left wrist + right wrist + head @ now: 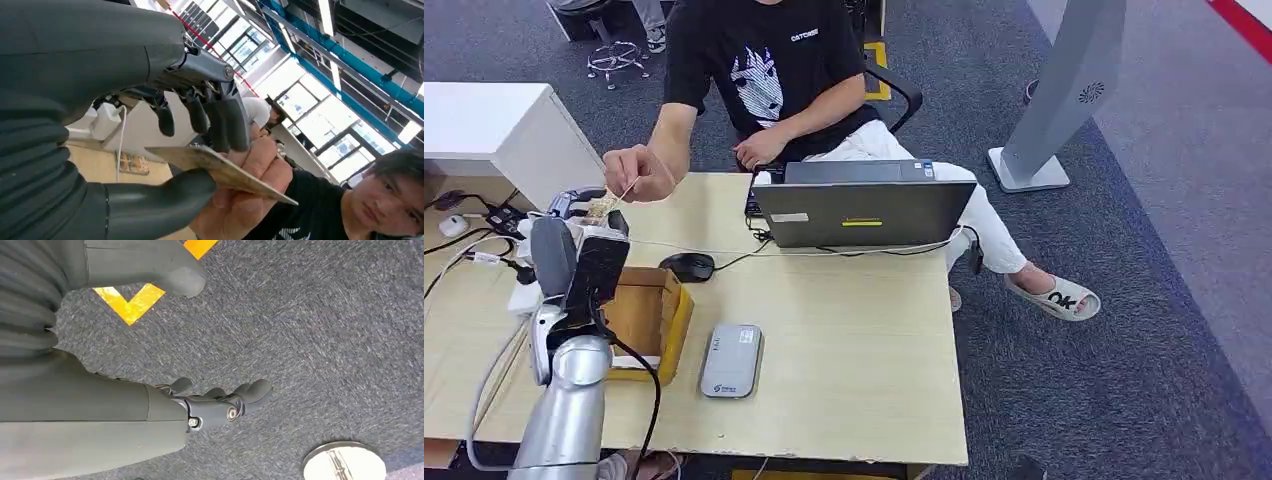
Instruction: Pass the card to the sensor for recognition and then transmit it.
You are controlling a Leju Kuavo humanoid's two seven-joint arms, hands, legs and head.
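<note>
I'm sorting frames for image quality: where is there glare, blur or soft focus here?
Head view: even light, sharp, the card tiny. Left wrist view: bright windows and ceiling lights wash out the background, the left hand looms dark and slightly soft, card edge readable. Right wrist view: carpet evenly lit, right hand fairly sharp.

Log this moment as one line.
stage: handover | left hand: pinching card | person's hand: also on card | right hand: hanging, empty
</note>
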